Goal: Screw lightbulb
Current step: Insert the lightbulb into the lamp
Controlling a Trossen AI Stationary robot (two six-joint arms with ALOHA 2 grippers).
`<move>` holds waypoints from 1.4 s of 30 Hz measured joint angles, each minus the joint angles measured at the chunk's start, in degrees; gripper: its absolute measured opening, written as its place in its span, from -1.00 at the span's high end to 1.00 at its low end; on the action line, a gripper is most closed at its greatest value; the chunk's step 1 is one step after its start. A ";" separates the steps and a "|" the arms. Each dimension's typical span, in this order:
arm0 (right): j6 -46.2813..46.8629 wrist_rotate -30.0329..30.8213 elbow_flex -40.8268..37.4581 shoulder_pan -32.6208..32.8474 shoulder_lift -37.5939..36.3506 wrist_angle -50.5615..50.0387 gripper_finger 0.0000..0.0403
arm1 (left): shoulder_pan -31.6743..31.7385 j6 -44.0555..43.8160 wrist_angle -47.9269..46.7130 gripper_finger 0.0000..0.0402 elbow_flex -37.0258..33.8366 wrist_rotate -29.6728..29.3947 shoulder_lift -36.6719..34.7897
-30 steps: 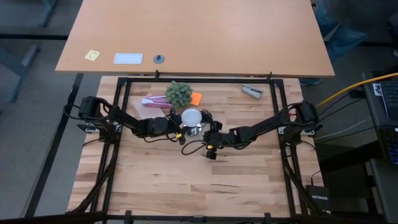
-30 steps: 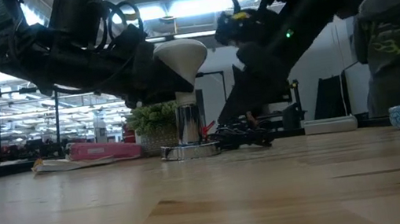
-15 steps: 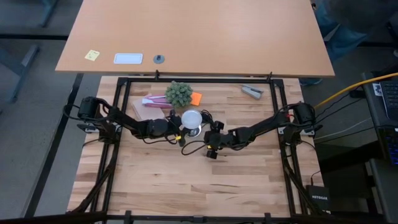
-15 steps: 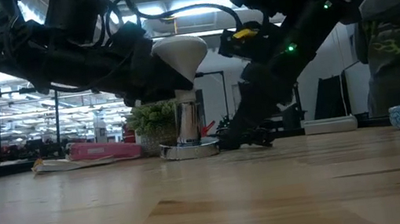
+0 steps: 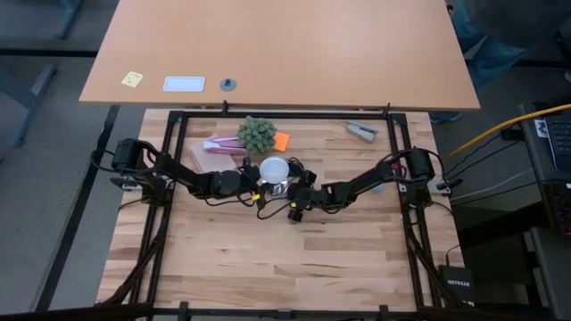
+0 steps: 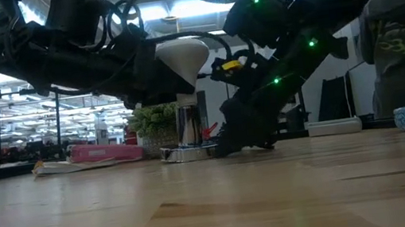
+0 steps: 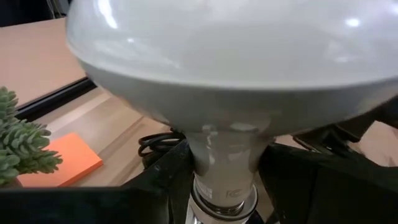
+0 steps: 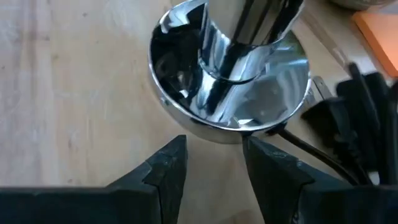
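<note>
Lightbulb (image 6: 182, 56) stands straight up at mid-frame, neck pinched by the left gripper (image 5: 252, 181), while the right gripper (image 8: 211, 163), jaws spread, sits just beside the shiny socket base (image 8: 230, 99).

Little legible: faint embossed marks on the neck of the lightbulb (image 7: 229, 163), just above its screw base, seen in the left wrist view, resembling a small round logo followed by letters, too blurred to spell out; white lettering on a small black box (image 5: 458, 283) at the floor beside the table's right edge in the high view, apparently "NETGEAR", though too small for certainty; otherwise nothing readable.
</note>
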 joint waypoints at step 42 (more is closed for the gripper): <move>-6.01 -12.61 -0.31 5.07 -4.88 -5.62 0.17 | -0.01 4.33 -0.06 0.25 0.00 -5.35 0.11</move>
